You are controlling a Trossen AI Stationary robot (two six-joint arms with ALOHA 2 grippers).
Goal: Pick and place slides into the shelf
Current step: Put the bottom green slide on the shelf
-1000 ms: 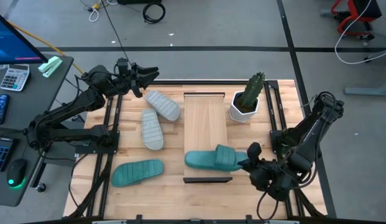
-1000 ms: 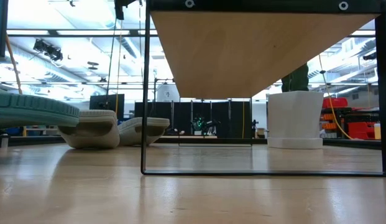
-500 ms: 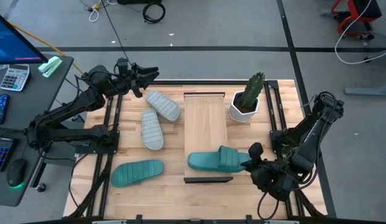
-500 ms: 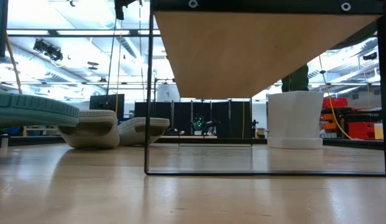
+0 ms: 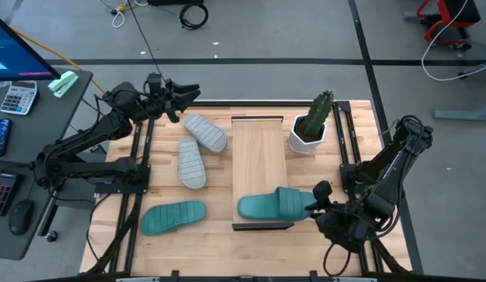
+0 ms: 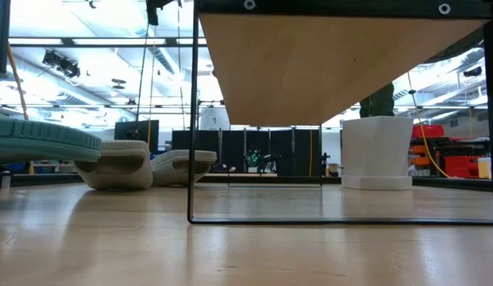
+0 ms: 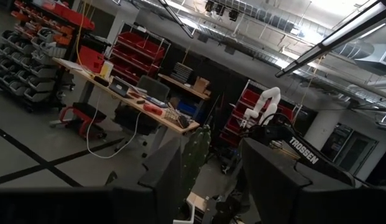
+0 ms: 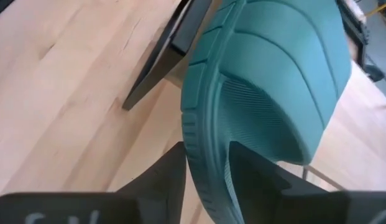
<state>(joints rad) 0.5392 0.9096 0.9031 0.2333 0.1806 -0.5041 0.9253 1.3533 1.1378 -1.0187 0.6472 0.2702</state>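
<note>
A teal slide (image 5: 270,206) lies across the near end of the light-wood shelf (image 5: 258,153), strap end past its right edge, and my right gripper (image 5: 313,205) is opening around that end. The right wrist view shows its ribbed footbed and strap (image 8: 273,74) next to the shelf's dark edging (image 8: 174,50). The second teal slide (image 5: 172,216) and two grey slides (image 5: 203,131) (image 5: 192,163) lie sole up on the tabletop left of the shelf. My left gripper (image 5: 184,95) is open in the air over the far-left corner. My right gripper is letting go of the sole's rim (image 8: 196,146) at the strap end. The rim is between the two fingers, one finger (image 8: 158,177) outside the sole and the other (image 8: 258,177) on the footbed side. The fingers come slanting down from the table's right.
A white pot with a cactus (image 5: 309,129) stands right of the shelf's far end. The low view shows the shelf's underside (image 6: 333,71) on thin black legs, the pot (image 6: 377,151) behind it and the slides (image 6: 115,163) at the left. A desk with a calculator stands left of the table.
My right gripper has drawn back a little toward the table's right and near edges, and the teal slide has slid with it across the shelf's near end. The shelf's frame has shifted slightly toward the right.
</note>
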